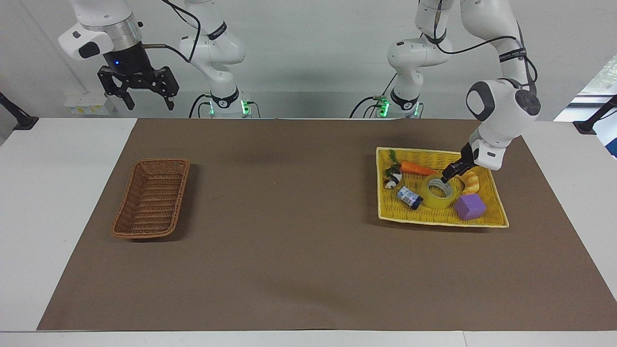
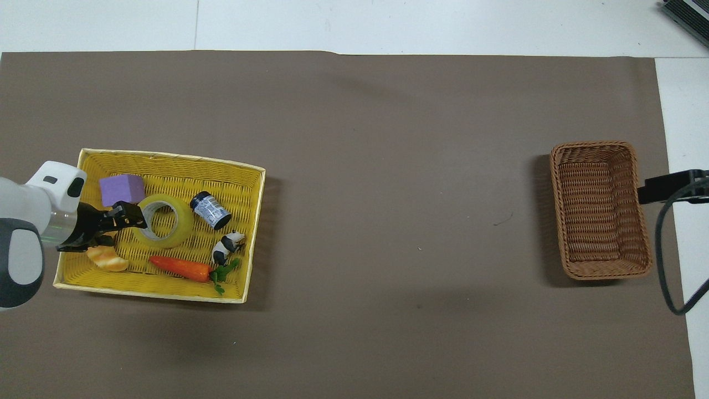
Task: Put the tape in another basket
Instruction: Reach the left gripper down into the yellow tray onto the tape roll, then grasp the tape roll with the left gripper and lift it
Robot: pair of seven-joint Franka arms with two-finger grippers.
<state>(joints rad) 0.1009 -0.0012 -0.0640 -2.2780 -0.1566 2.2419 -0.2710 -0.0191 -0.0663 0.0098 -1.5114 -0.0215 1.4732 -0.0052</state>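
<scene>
Left gripper (image 1: 445, 179) angled over tape (image 1: 438, 193)

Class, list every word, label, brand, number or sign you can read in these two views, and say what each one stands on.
No text can be read.
Small jar in the yellow tray: white label with print, too small to read.
Tape: markings on the whitish inner core, too blurred to read.
Brown wicker basket: no label in view.

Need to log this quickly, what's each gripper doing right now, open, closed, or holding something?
Left gripper: over the tape in the yellow tray; fingers cannot be told, nothing lifted.
Right gripper: open, empty, waiting in the air.
</scene>
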